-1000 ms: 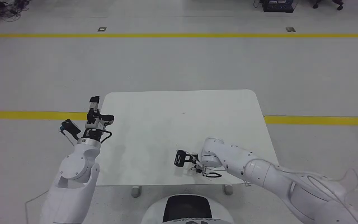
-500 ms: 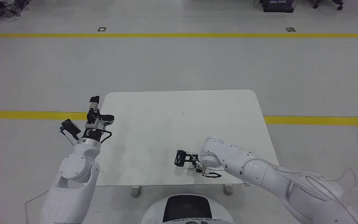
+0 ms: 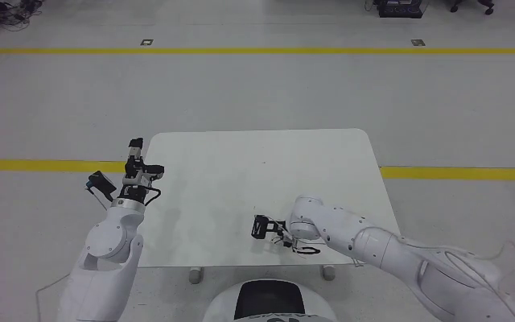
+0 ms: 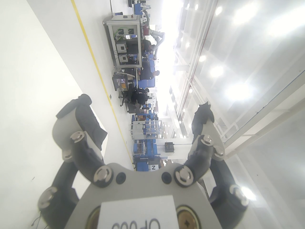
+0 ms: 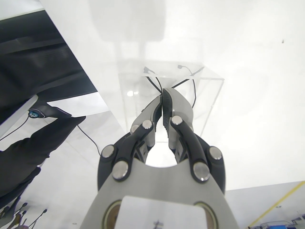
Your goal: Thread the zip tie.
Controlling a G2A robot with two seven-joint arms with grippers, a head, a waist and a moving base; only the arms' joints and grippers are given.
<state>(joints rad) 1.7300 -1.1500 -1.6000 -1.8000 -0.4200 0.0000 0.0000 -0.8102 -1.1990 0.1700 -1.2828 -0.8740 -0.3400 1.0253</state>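
I'm seeing right gripper (image 5: 162, 94) jaws pinching a black zip tie (image 5: 152, 82) over the table's (image 3: 257, 161) near edge. Left gripper (image 4: 143, 103) jaws are sitting spread at its left edge.

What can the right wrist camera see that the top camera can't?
Right wrist view: up close, the right gripper pinched shut on a thin black plastic zip tie, at a clear plastic box. Top view: the whole white rectangular table and the left gripper, open, by its edge. Both: the right gripper and the white tabletop.
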